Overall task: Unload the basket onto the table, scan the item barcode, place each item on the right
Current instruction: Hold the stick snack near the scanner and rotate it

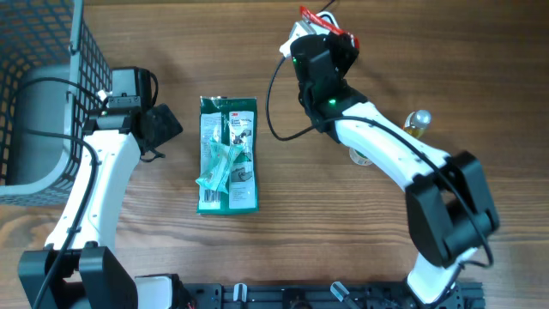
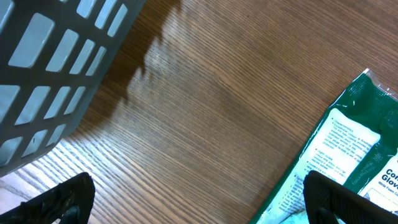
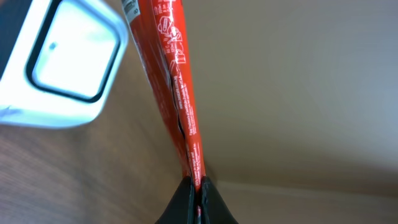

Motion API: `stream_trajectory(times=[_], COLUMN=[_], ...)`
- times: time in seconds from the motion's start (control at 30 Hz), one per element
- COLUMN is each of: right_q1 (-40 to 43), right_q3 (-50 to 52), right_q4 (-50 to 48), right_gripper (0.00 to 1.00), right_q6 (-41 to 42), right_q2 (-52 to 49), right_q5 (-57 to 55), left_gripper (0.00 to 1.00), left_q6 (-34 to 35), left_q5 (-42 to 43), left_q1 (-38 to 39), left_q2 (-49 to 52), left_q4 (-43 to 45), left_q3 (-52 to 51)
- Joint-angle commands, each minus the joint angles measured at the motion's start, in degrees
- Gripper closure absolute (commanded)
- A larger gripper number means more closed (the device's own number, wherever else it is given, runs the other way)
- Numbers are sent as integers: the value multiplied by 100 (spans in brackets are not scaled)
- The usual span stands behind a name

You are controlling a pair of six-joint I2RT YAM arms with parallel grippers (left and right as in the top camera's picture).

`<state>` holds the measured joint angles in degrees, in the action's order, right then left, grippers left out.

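Right fingers (image 3: 186, 202): clamped on the edge of the red packet (image 3: 180, 93), at 12 o'clock in the overhead view.
Scanner (image 3: 59, 62): white, its window just beside the packet.
Left fingers (image 2: 62, 199): wide apart and empty, at 9 o'clock of the green packet (image 1: 228, 154).
Progress: the item looks picked up and presented; cannot tell whether it has read.

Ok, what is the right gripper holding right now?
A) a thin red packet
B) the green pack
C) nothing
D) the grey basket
A: in the right wrist view the right gripper is pinched shut on the thin red packet, while the green pack lies flat on the table.
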<state>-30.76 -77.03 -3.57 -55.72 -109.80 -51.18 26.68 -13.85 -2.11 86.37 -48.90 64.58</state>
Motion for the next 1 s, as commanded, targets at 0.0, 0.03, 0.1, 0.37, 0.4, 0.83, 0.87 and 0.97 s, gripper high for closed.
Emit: stream_trajectory(times=[0.0,0.03,0.1,0.37,0.4,0.83,0.87,0.97], right_q1=[15,26,52,365,398,411,409,367], right_q3=[-63,-63,-63,-63,-63,-52,-52,-52], right_q4=[-179,-334,-636,-2052,-2118,-1781,-1781,-1729], right_gripper=[96,96,96,96,96,96,96,96], right_q6=[-129,-146,-269,-1676,-1777,-2428,-2483,-2538], right_q2=[-505,-619,-769,-1261,-1272,-1327,-1333,-1335], right_q5=[-208,-267,-422,-1016,-1056,-831,-815,-787], left_gripper=[0,0,0,0,0,0,0,0], left_q6=[55,57,55,55,57,55,55,55], left_q5=[-13,-13,-11,-13,-13,-13,-13,-13], left_q1=[-22,-22,-20,-20,-22,-22,-22,-22], left_q2=[39,39,39,37,39,39,39,39], left_q4=[2,2,2,2,2,2,2,2], left_q3=[26,26,26,26,26,26,26,26])
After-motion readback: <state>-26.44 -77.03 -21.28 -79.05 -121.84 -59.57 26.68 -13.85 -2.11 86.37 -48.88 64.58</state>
